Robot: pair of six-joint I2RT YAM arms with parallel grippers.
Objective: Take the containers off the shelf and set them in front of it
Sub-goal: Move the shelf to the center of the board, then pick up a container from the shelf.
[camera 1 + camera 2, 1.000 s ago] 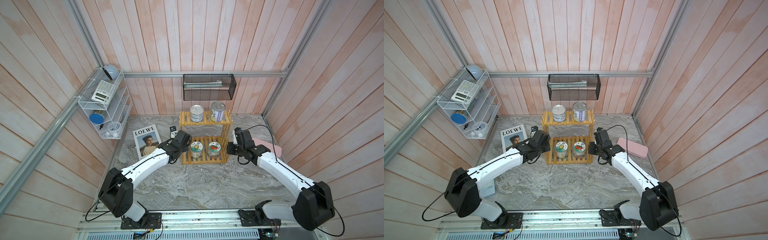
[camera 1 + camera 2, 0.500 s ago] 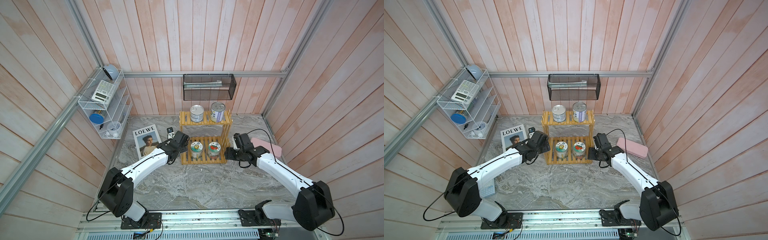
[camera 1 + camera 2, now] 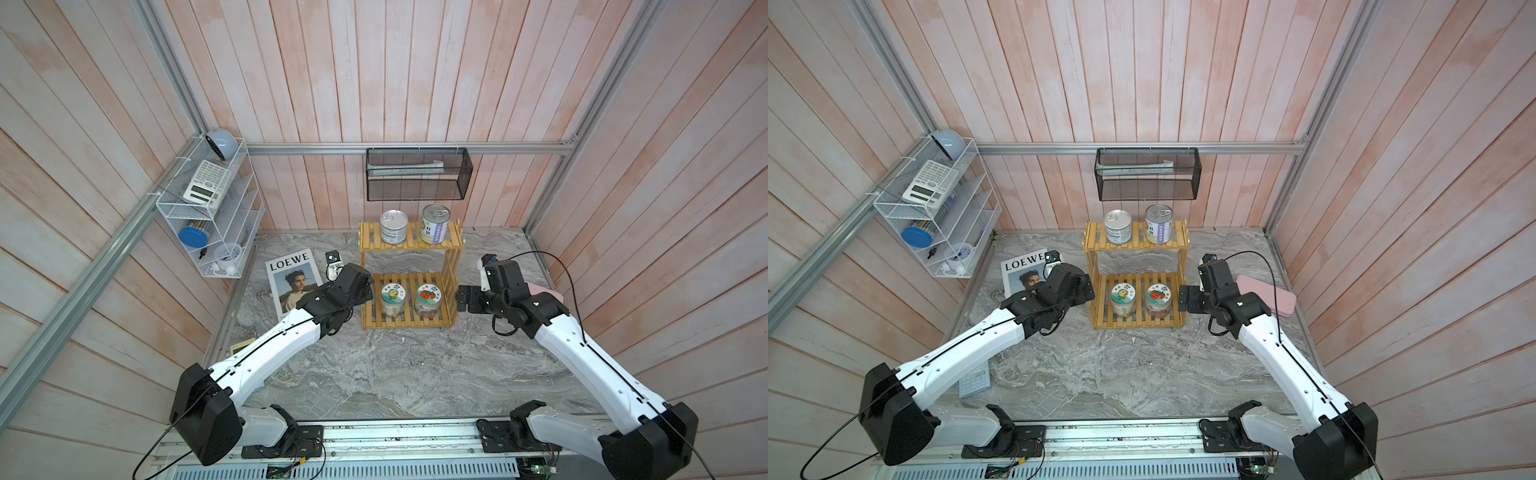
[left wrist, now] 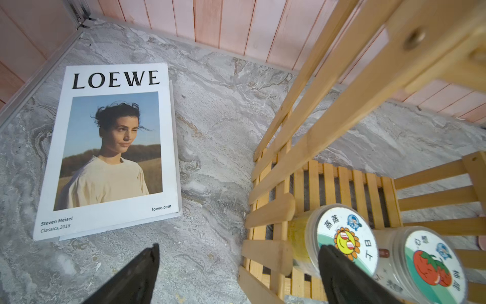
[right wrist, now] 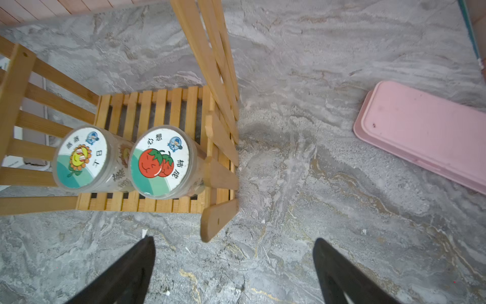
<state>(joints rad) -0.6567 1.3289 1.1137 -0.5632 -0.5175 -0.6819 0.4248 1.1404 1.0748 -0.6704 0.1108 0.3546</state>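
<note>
Though both gape wide and empty, the left pincer (image 4: 239, 247) hangs beside the sunflower-lid jar (image 4: 347, 231), the right pincer (image 5: 234, 239) near the tomato-lid jar (image 5: 160, 162), with the shelf (image 5: 168, 105) between them.

You're in a lab mock-up of a home, not a real room: pink plank walls (image 3: 374, 75) in an aluminium frame (image 3: 311, 148), a marble-print top (image 3: 395, 374), and arms (image 3: 582, 357) bolted to a front rail (image 3: 395, 434). Household props dress it: wire rack (image 3: 183, 210) with calculator (image 3: 207, 188), mesh basket (image 3: 417, 187), magazine (image 3: 293, 279), slatted shelf (image 3: 409, 248).
</note>
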